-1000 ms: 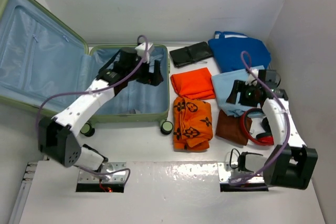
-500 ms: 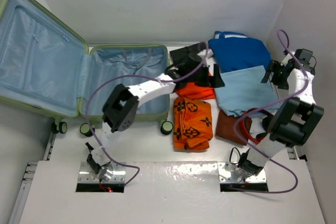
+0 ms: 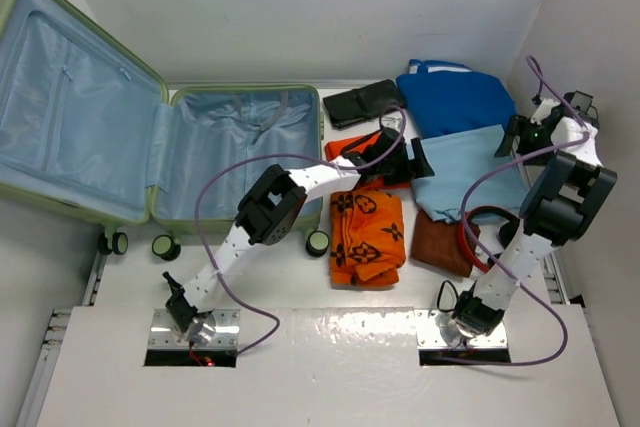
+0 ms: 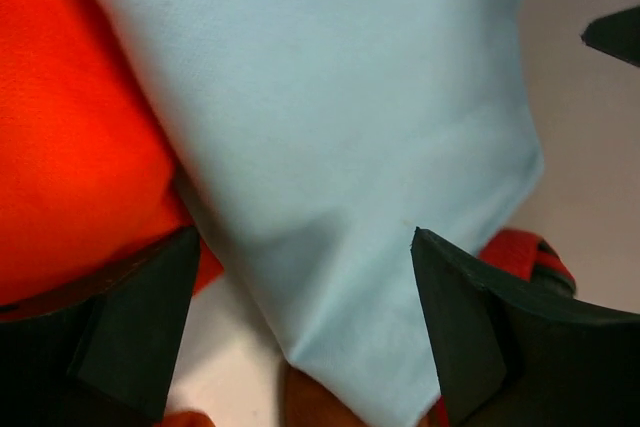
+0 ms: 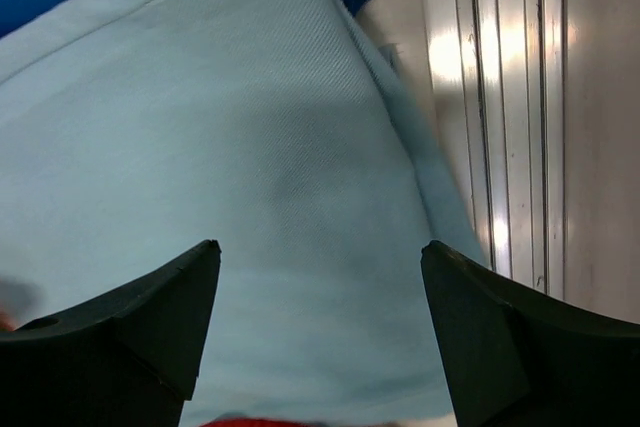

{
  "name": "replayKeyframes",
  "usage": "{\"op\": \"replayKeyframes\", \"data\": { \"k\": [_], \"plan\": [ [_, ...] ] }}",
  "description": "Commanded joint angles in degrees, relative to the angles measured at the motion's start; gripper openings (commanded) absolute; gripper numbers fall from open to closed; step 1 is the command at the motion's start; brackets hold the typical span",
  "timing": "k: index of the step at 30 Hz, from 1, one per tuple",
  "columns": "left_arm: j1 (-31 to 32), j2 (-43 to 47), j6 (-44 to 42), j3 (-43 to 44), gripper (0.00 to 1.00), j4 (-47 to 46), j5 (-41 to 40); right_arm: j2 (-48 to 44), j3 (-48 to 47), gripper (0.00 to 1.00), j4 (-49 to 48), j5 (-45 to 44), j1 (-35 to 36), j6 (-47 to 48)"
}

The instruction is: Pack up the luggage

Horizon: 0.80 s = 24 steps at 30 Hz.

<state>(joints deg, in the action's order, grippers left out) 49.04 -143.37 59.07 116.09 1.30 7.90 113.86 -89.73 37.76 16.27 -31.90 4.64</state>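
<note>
Since the earlier frame the left arm has stretched farther right. From above, the left gripper (image 3: 405, 160) sits at the left edge of the light-blue cloth (image 3: 465, 172) and the right gripper (image 3: 515, 135) at its right edge. The luggage (image 3: 235, 162) lies open, far left. In the left wrist view the fingers are apart, straddling the cloth's corner beside an orange cloth (image 4: 70, 127). In the right wrist view the fingers are apart over the cloth.

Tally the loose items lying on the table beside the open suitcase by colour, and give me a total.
Orange: 2 (plain cloth, patterned cloth)
Dark blue: 1 (cloth bag)
Light blue: 1 (folded fabric)
Black: 1 (pouch)
Brown: 1 (folded item)
Red: 1 (headphones)
Total: 7
</note>
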Motion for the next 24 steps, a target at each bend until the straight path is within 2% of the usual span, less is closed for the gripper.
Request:
{"op": "replayKeyframes", "data": {
  "k": [1, 14, 19, 21, 22, 23, 24],
  "plan": [
    [1.14, -1.38, 3.69, 4.40, 0.88, -0.43, -2.97, 2.76, -3.87, 0.81, -0.05, 0.87, 0.00, 3.09],
    [1.68, -5.34, 7.28, 4.40, 0.86, 4.76, -1.75, 13.31, -6.94, 0.78, 1.44, 2.89, 0.44, 10.03],
    [1.68, -7.97, 7.29, 6.77, 0.86, 6.08, -1.13, 15.25, -7.21, 0.63, 2.93, 4.55, 1.05, 12.40],
    [1.68, -9.72, 7.29, 8.35, 0.78, 6.08, 0.44, 14.90, -6.69, 0.56, 3.81, 6.30, 1.31, 13.28],
    [1.68, -10.26, 6.68, 10.01, 0.75, 4.60, 0.45, 14.46, -6.07, 0.48, 4.25, 6.75, 1.58, 13.55],
    [2.20, -10.26, 6.06, 10.73, 0.66, 3.63, 1.14, 14.37, -5.89, 0.43, 4.43, 7.71, 1.66, 13.81],
    [2.20, -11.05, 5.36, 11.52, 0.62, 2.84, 1.15, 14.19, -5.54, 0.39, 4.69, 8.07, 1.67, 13.99]
  ]
}}
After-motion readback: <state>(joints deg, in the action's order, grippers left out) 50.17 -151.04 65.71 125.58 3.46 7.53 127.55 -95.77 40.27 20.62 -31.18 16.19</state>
